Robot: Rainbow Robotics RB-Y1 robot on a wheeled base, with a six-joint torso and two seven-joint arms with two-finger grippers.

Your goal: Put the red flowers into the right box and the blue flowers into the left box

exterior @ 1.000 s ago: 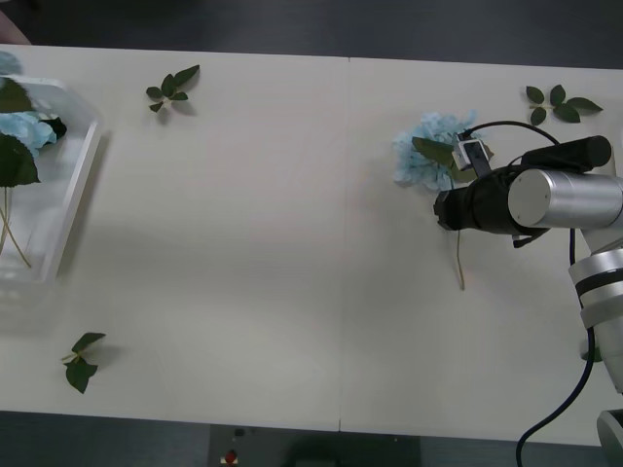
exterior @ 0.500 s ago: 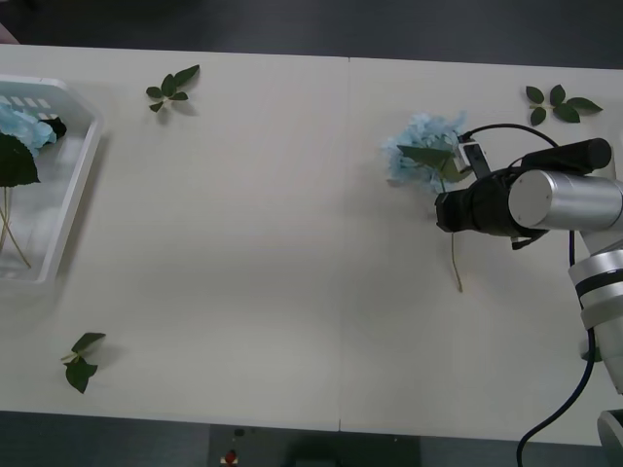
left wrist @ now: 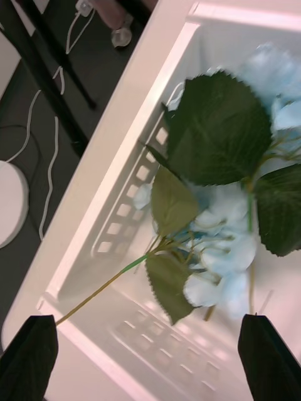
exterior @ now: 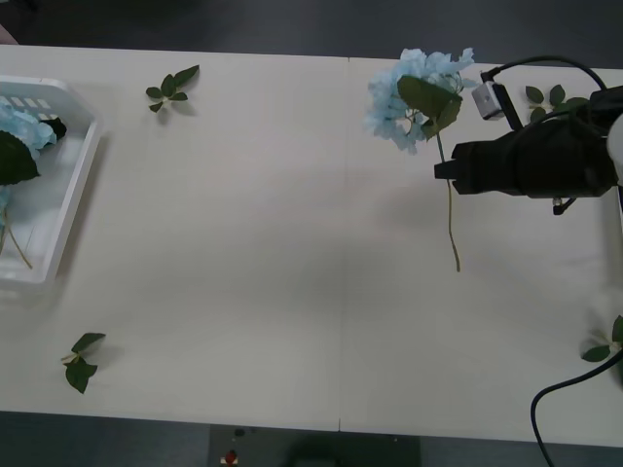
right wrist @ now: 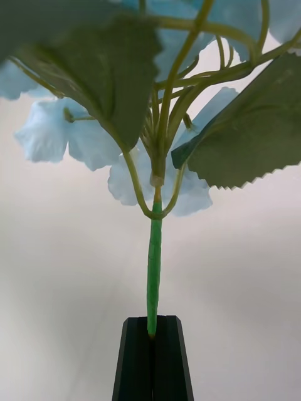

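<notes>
Leftmost, the left box (exterior: 68, 175) sits at the desk (exterior: 253, 243) edge with blue flowers (exterior: 18, 131) already lying inside; the left gripper (left wrist: 147, 360) hovers over it, fingers (left wrist: 28, 357) spread wide and holding nothing. Further right, a blue flower (exterior: 414, 88) hangs lifted off the desk, head up, stem dangling free. The right gripper (right wrist: 152, 335) has its black fingers (right wrist: 135, 357) pinched tight on that stem just below the bloom. So the step in hand looks like carrying this flower. Next, I judge, comes a long sweep leftward across the desk to the left box, or a handover, then release
</notes>
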